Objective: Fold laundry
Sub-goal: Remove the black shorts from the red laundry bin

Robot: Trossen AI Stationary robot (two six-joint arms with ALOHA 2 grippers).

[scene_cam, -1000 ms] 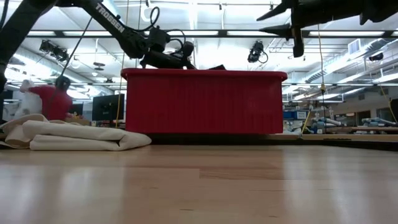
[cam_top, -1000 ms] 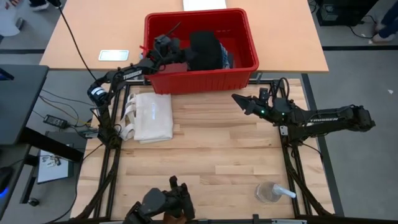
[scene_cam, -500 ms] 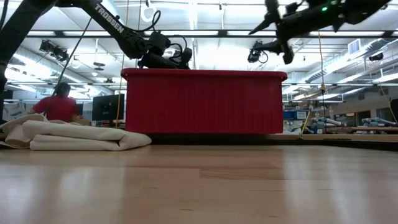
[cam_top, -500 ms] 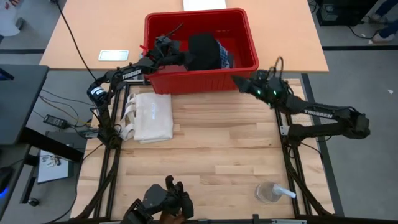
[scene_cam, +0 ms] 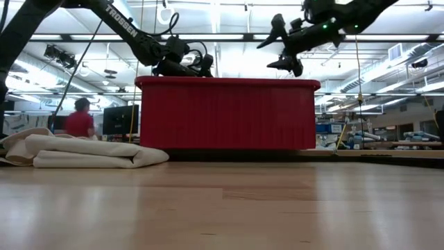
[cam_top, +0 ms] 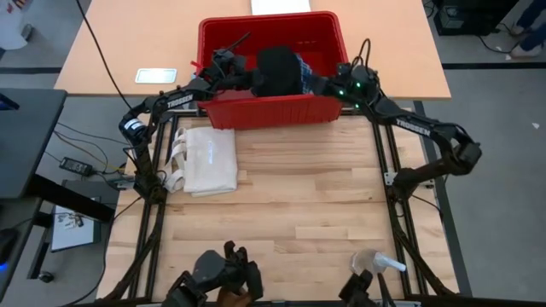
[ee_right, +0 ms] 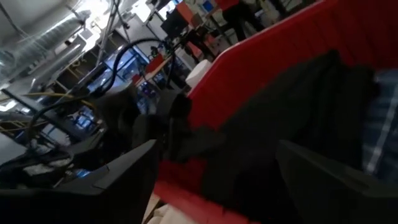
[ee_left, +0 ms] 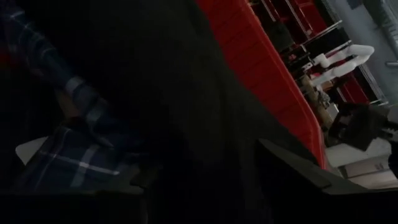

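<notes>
Room: workshop hall behind the desk (cam_top: 290, 205), a person (scene_cam: 81, 118) far off at left in the low view.
Bin: red bin (cam_top: 273, 111) at the desk's far edge holds the black garment (cam_top: 279, 70), piled high, with the plaid garment (cam_top: 309, 78) just beside it.
Folded item: cream cloth (cam_top: 209, 159) lies folded near the left arm's base, right in front of the bin's left part.
Right pincer (cam_top: 317, 83): has swung from over the desk to the bin's right rim within the last second; fingers spread, holding nothing.
Left pincer (cam_top: 249, 75): stays in the bin against the black garment, fingers spread around it; grip not confirmed.
Meaning: looks like a two-arm pick of the black garment is next.
</notes>
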